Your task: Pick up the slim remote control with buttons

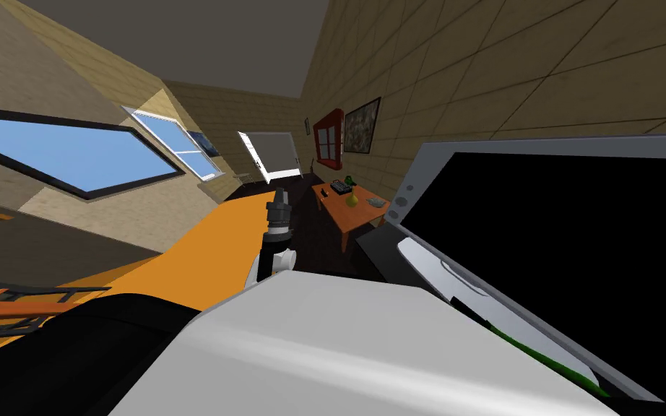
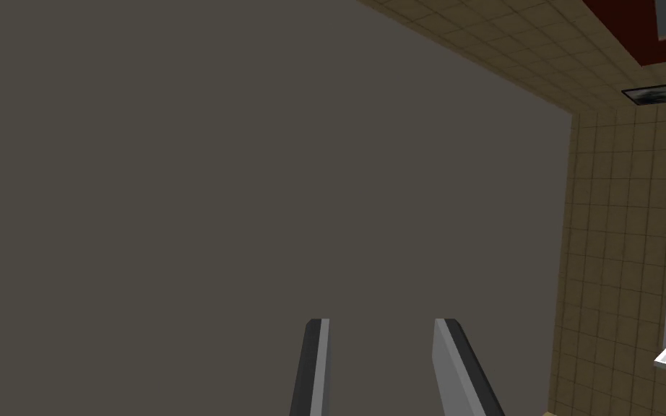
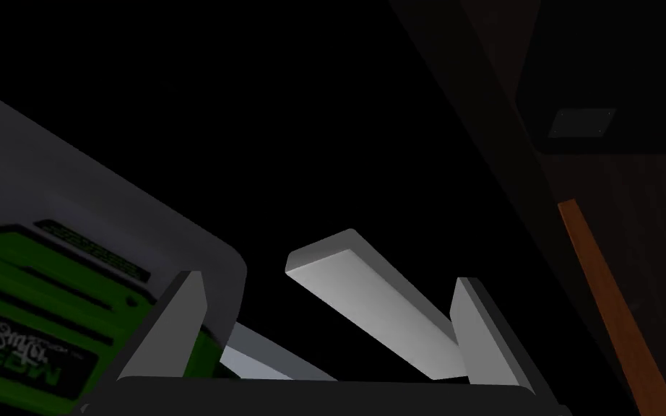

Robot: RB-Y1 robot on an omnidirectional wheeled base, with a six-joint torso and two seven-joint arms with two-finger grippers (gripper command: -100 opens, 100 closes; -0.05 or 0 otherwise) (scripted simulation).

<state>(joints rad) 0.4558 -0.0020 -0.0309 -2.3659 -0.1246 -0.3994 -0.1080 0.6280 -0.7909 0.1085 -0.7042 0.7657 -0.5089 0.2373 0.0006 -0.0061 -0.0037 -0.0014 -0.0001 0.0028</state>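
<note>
The television [image 1: 577, 260] is the biggest thing here, a black screen in a pale grey frame standing close on the robot's right. Below it in the right wrist view sits a grey box with a rounded corner and a green printed label [image 3: 50, 217].

Across the room stands a small wooden bench [image 1: 339, 206]. On it lies a dark flat item speckled with pale keys [image 1: 340, 186], too small to identify.

The left arm is raised in front of the chest. Its left end effector [image 2: 382, 347] is empty, its fingers parted by a clear gap.

The right end effector [image 3: 328, 282] is spread wide and grips nothing. Between its fingers lies a slim grey bar [image 3: 382, 318], which is judged to be the remote because the hand is lined up on it.

By that reading the task is roughly half done. The reach is made and the fingers straddle the bar, but they have not closed and nothing is lifted. Closing and raising are left.

The bar sits off centre. One end runs right up to the finger farther from the green-labelled box, and whether they touch cannot be told. The other finger stands well clear, so a squeeze may push the bar sideways before it holds.

The bar is long, narrow and thin, with flat faces and squared edges, and it is plain light grey all over. It slants across the gap instead of lying square to the fingers. No buttons show on the faces in view, so the identification stays tentative. The surface under it is too dark to make out.
</note>
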